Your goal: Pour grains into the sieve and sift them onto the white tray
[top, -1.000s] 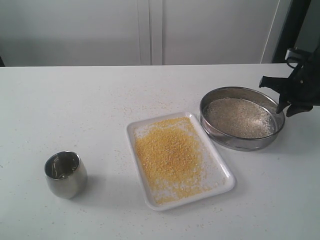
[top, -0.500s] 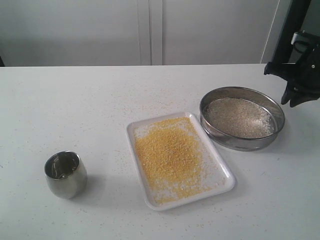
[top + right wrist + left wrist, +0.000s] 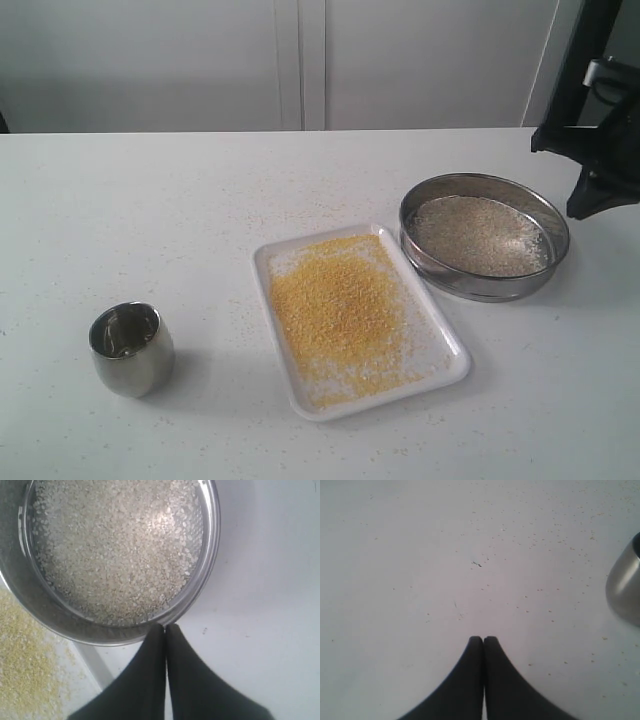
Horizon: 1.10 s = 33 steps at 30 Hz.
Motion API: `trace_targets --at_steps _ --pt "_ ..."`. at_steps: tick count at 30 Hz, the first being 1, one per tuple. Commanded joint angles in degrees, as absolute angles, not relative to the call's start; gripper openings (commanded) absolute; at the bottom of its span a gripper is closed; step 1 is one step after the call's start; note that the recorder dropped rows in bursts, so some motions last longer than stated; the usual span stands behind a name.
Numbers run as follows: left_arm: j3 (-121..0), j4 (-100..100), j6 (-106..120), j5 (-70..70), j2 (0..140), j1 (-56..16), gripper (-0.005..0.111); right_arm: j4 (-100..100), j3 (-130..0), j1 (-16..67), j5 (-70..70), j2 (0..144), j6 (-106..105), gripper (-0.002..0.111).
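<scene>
R gripper (image 3: 165, 627): jaws pressed together, nothing between them. Tips hang just outside the sieve's rim, over bare table. In the ext. view it sits at the far right edge, raised, beside the sieve and not touching it.
L gripper (image 3: 483, 640): jaws pressed tight, nothing pinched. Hangs over bare table w/ stray specks. Only its wrist view shows it, w/ the cup at the edge of that view.
sieve (image 3: 478, 288): flat on the table, right of centre, just beside the white tray's far right corner. Can't tell if rim and tray touch.
grains (image 3: 338, 305): sorted in two lots. Fine yellow stuff lies spread over most of the white tray, thickest in the middle. pale grains (image 3: 478, 235) cover the sieve's mesh in an even layer. A few loose specks dot the table round both.
white tray (image 3: 447, 350): centre front, flat on the table, set at a slant, bare white along its rim and corners.
cup (image 3: 131, 348): small steel one, upright, front left, well apart from tray and sieve. Can't tell what's inside.
table (image 3: 150, 220): white, speckled w/ stray bits.
</scene>
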State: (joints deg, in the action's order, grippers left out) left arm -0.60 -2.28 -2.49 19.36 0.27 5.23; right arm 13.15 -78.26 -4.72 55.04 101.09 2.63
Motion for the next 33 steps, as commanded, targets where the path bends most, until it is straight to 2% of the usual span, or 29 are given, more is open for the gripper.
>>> trace_targets --at_steps 1,8,18,33 --pt "0.0 -3.0 -2.3 20.4 0.0 5.2 0.0 13.4 -76.3 -3.4 55.0 98.1 -0.8 0.0" --pt "0.0 -3.0 -2.3 20.4 0.0 5.2 0.0 12.7 -73.8 -0.5 56.8 94.1 -6.1 0.0" --pt "0.0 -3.0 -2.3 20.4 0.0 5.2 0.0 6.5 -68.4 -0.4 59.4 85.2 -6.0 0.0" --pt "0.0 -3.0 -2.3 20.4 0.0 5.2 0.0 6.6 -52.1 -0.4 45.8 51.6 -6.0 0.0"
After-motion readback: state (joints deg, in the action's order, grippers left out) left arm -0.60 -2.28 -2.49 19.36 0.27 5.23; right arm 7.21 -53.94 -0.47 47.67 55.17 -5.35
